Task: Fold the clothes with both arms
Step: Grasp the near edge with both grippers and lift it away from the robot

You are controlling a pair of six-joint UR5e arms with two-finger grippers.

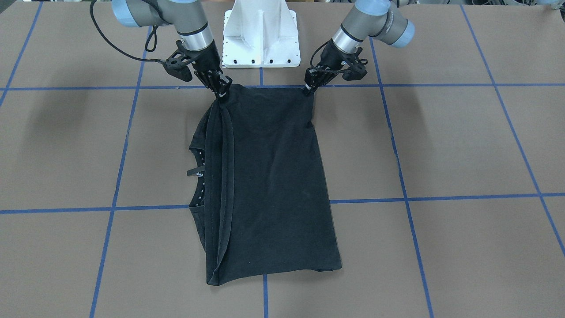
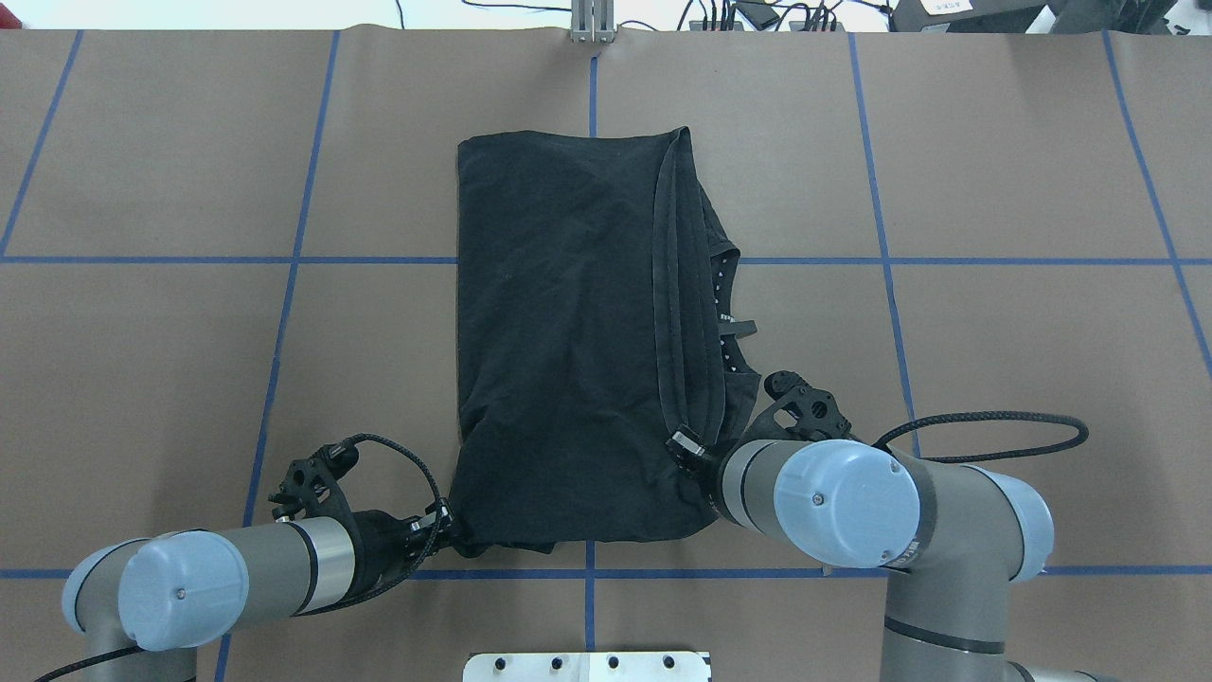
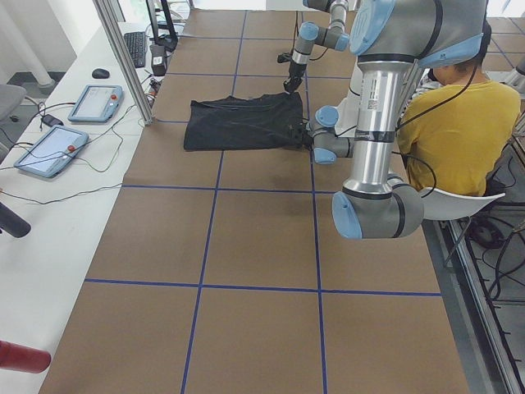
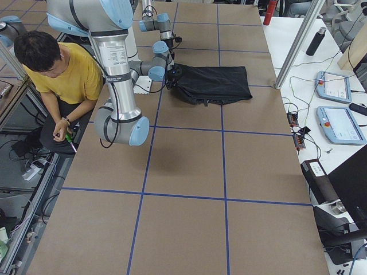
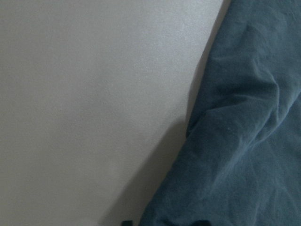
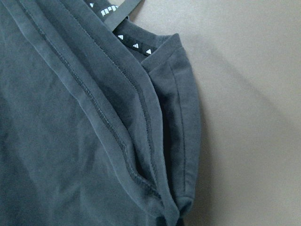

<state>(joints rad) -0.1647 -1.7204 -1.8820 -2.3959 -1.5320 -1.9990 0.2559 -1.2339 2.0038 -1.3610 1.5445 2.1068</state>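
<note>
The black T-shirt lies folded lengthwise on the brown table, with stacked hems along one long side and its collar with small white print poking out beneath. My left gripper is closing on the shirt's corner nearest the robot. My right gripper is shut on the layered hem corner at the same end. The left wrist view shows dark cloth beside bare table. In the right wrist view I see stitched hems and a sleeve. The logo is hidden.
The white base mount stands just behind the shirt's held edge. A person in a yellow top sits behind the robot. Tablets and cables lie on a white side table. Blue tape lines grid the brown table.
</note>
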